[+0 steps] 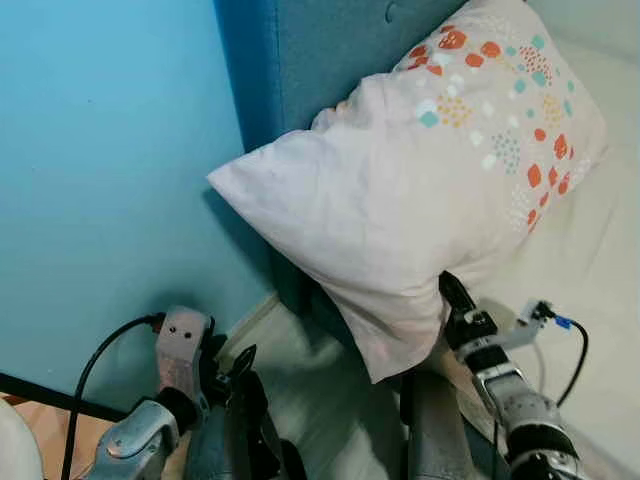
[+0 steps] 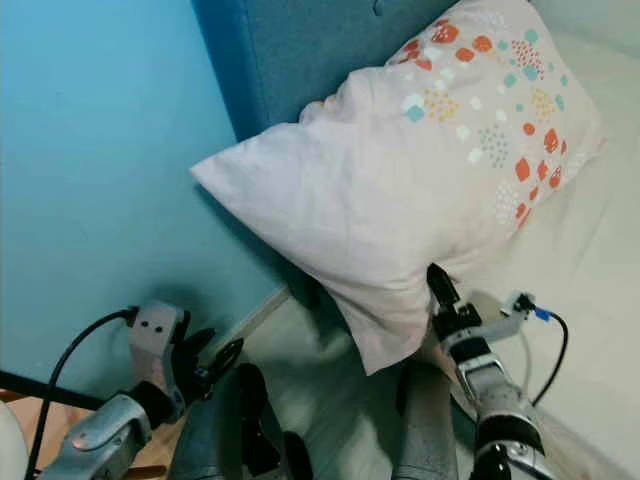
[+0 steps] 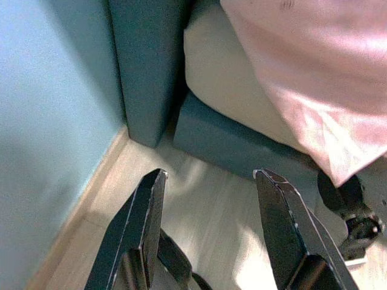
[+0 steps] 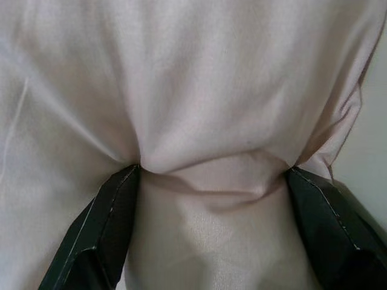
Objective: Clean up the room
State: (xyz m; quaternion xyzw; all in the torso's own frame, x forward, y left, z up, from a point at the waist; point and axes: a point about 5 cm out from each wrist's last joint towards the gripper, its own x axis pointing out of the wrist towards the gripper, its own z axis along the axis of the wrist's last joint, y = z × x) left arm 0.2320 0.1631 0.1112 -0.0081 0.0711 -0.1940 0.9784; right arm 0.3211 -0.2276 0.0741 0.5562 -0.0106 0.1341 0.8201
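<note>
Against headboard (image 1: 330, 60): pillow (image 1: 420, 170) | right gripper (image 4: 211, 181) fingers pinch its lower edge | left gripper (image 3: 208, 181) fingers apart, empty

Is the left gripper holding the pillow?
No, the left gripper hangs open over the floor, apart from the pillow.

A pale pillow (image 1: 420, 180) rests on the white-sheeted bed (image 1: 600, 250).

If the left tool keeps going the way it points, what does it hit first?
Probably the wooden floor beside the bed base; the left tool is open and nothing lies between its fingers, though depth is unclear.
</note>
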